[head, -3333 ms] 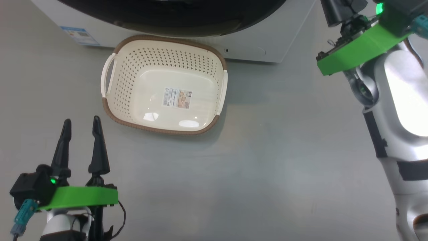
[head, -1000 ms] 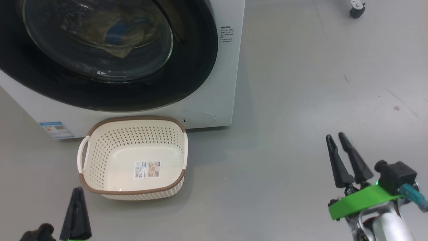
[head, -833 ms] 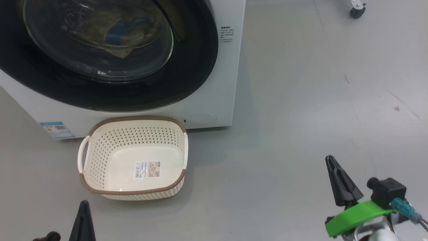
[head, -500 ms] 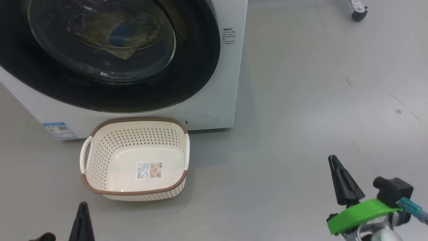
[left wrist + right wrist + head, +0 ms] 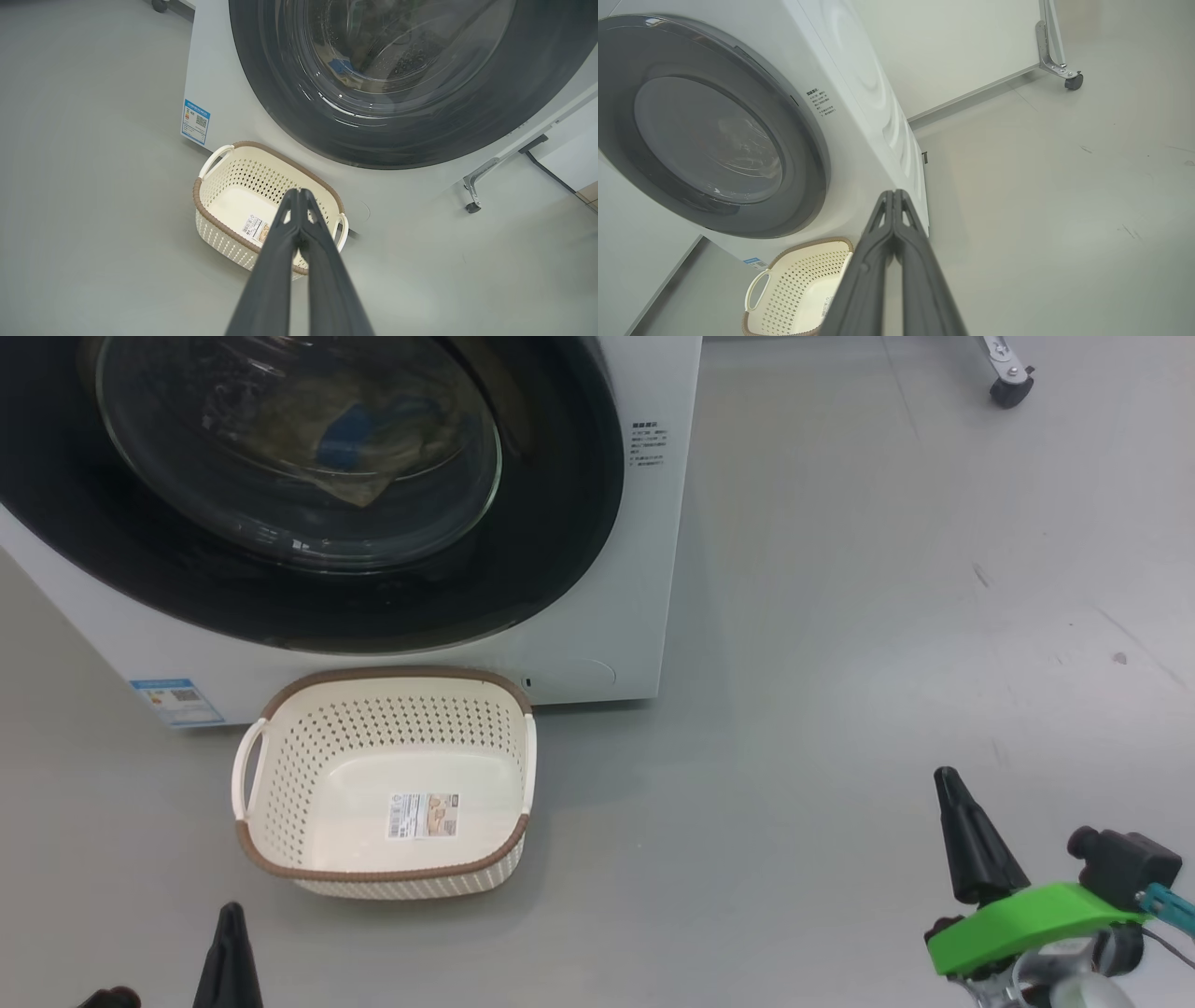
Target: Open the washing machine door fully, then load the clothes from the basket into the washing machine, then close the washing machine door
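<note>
Machines: 1 white washing machine [image 5: 644, 569], its 1 black-ringed door [image 5: 560, 523] closed over cream-yellow and blue clothes [image 5: 364, 439]. 1 empty cream basket [image 5: 373, 875] sits on the floor [image 5: 840, 663] just beside the machine's front. Left fingers [image 5: 275, 261] and right fingers [image 5: 864, 280] are pressed together, empty.

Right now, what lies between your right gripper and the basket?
Only bare grey floor, in the head view. The right gripper, shut, is at lower right; the empty basket stands before the washing machine.
</note>
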Tool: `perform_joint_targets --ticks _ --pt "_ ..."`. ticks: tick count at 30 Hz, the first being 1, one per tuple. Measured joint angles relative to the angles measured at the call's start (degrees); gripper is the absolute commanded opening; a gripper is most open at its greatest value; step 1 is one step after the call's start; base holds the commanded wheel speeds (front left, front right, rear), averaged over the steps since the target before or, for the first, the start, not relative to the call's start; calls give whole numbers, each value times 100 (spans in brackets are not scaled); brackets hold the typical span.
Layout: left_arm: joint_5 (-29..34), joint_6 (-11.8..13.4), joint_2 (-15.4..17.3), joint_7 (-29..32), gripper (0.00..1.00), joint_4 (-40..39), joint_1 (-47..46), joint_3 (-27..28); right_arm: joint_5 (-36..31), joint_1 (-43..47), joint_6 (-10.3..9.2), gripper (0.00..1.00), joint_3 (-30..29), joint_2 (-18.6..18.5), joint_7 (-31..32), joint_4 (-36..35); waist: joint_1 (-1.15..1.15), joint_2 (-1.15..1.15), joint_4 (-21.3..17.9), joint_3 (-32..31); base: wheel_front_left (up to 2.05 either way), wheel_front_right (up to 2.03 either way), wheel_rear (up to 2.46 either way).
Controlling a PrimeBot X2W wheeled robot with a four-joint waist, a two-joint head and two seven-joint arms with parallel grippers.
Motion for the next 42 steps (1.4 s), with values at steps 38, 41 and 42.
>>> perform_joint_targets --ticks 38,41,42 --pt "-2330 4 8 643 0 54 -292 9 2597 -127 0 0 -204 -74 559 118 0 0 175 -178 0 0 0" --pt "-2512 4 8 698 0 74 -328 11 2800 -129 -1 0 -231 -76 622 124 0 0 189 -193 0 0 0" --pt "-2566 4 8 699 0 76 -344 12 2862 -129 -1 0 -238 -77 639 126 0 0 193 -197 0 0 0"
